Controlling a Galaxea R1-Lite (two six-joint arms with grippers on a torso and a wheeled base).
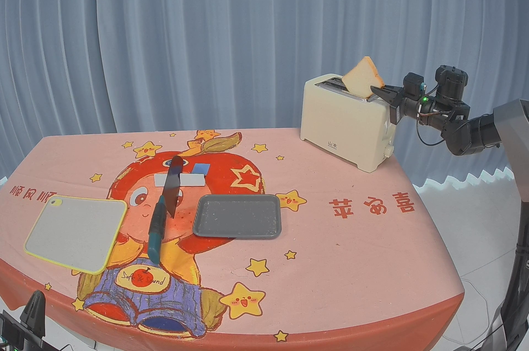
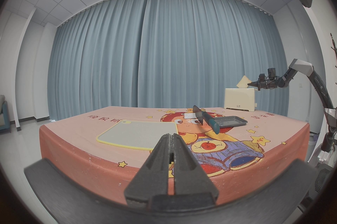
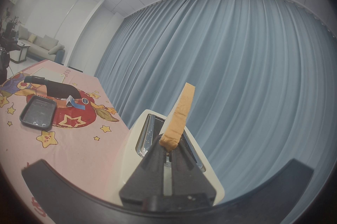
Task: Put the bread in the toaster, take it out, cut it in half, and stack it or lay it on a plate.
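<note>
The pale tan slice of bread point(image 1: 362, 77) stood tilted on one corner over the slots in the top of the cream-coloured two-slot toaster point(image 1: 346, 125), which sat at the far right corner of the desk point(image 1: 358, 253), a desk covered in a pink cloth printed with a cartoon apple figure and yellow stars. The right gripper point(image 1: 378, 91) reached in from beyond the right edge of the desk, level with the toaster's top, and was clenched on the lower corner of the bread; whether the slice's bottom edge sat inside a slot could not be told. Around the middle of the desk lay a dark grey rectangular tray point(image 1: 237, 216), flat on the cloth. Just beside it, on the side toward the left edge, a knife with a teal handle and a dark blade point(image 1: 165, 206) pointed its blade to the far edge and its handle to the near edge, the blade propped over a small white and blue block point(image 1: 190, 177). Near the left edge lay a light grey cutting board with a yellow rim point(image 1: 76, 232), apart from the knife. The left gripper point(image 2: 172, 138) hung off the near left corner of the desk, outside the near edge, its fingers pressed together with nothing between them.
</note>
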